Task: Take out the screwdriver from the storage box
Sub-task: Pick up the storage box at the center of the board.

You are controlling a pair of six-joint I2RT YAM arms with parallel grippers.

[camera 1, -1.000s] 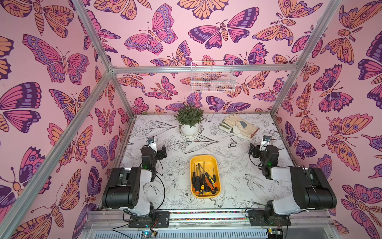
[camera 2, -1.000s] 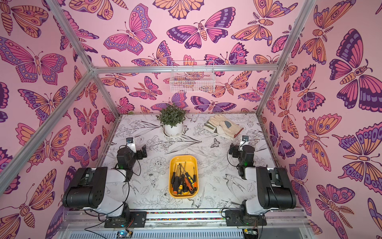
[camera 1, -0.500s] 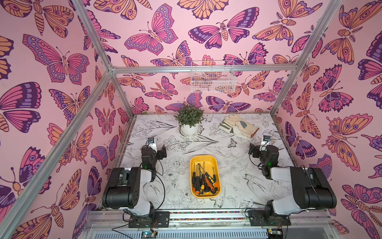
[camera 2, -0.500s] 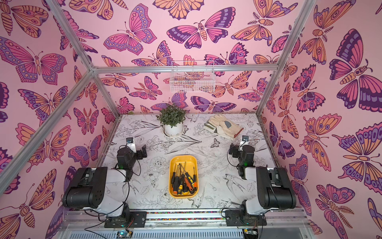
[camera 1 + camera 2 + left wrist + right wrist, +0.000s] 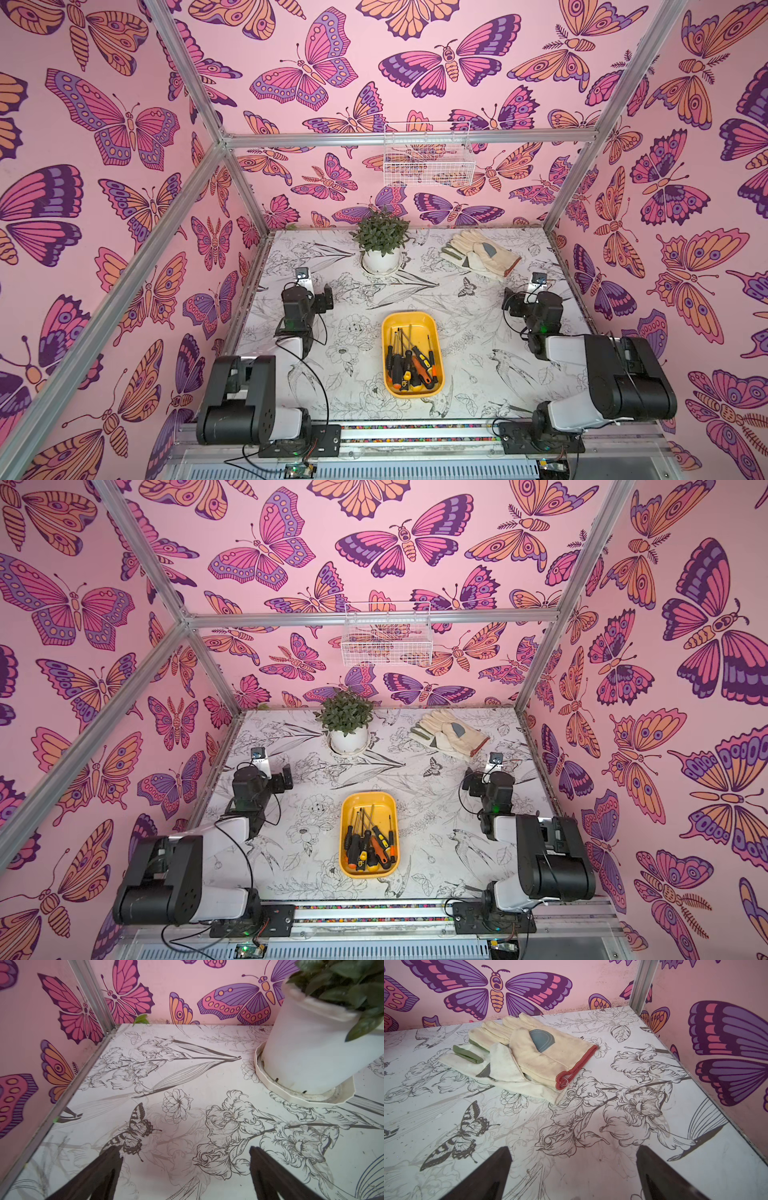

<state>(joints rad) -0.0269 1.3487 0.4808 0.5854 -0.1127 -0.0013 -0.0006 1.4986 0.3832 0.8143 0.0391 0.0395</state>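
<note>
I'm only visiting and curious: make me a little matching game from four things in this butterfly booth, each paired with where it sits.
1 screwdrivers
2 gloves
3 wire basket
4 plant

A hanging on the back wall
B in a white pot
C in the yellow tray
D lying flat on the table

Pairs: 1-C, 2-D, 3-A, 4-B

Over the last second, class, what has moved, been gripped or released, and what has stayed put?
The left arm has moved, its gripper rising slightly. The left gripper and right gripper stay open and empty. The screwdrivers still lie in the yellow storage box, and the potted plant and work gloves are unmoved.
</note>
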